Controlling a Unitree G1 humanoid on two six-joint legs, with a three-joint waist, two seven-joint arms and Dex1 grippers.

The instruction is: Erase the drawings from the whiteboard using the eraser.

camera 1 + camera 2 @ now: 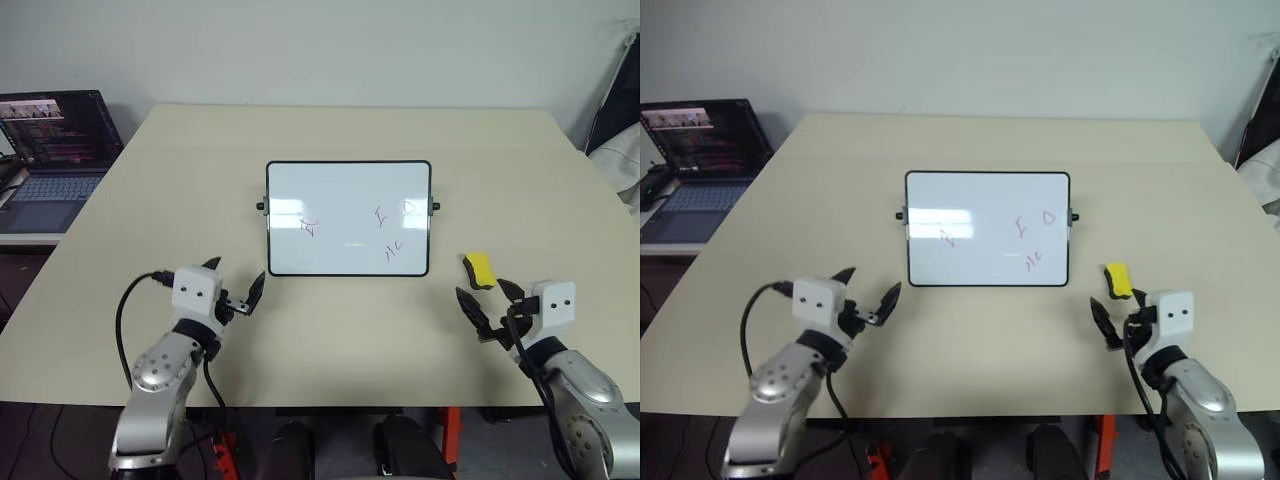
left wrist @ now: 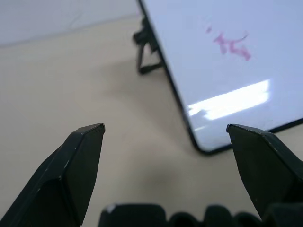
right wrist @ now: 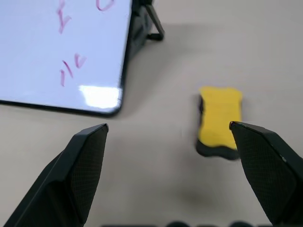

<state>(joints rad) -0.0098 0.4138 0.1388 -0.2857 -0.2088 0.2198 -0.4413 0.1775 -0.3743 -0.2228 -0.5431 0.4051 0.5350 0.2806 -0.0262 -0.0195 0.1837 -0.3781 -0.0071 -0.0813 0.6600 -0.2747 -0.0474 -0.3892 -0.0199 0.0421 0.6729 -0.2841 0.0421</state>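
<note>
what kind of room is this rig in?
Looks like an office or lab workspace: a plain beige table against a bare white wall, with an open laptop showing code-like text on a side desk, and a small whiteboard.

A beige table is carrying 2 items. The whiteboard is standing propped near its middle, ahead of both grippers' fingers. The eraser is lying flat just beyond the right fingers.
</note>
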